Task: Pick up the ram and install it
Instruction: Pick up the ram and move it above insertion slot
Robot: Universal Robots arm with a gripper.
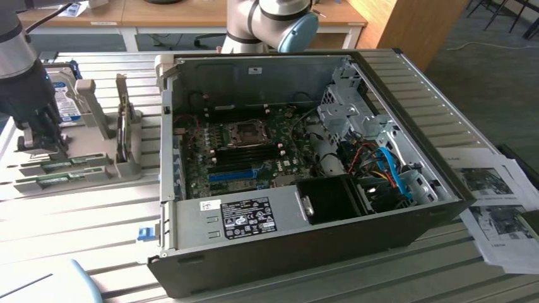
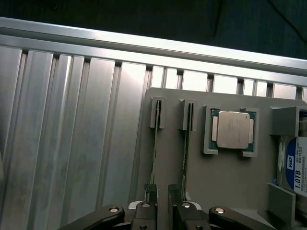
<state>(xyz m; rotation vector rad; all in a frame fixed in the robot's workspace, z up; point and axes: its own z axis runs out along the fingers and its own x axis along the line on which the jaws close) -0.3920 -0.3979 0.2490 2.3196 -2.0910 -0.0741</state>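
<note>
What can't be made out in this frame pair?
Ram sticks: wrist view, edge-on, lower ends hidden behind the gripper fingers.
Hard drive: wrist view, cut off by the frame edge.
Memory slots: exterior view, too small to tell whether any is filled.

"WD", "1.0TB" on hard drive

exterior: high, angled down on case | wrist: close above holder | shared: probably holder
</note>
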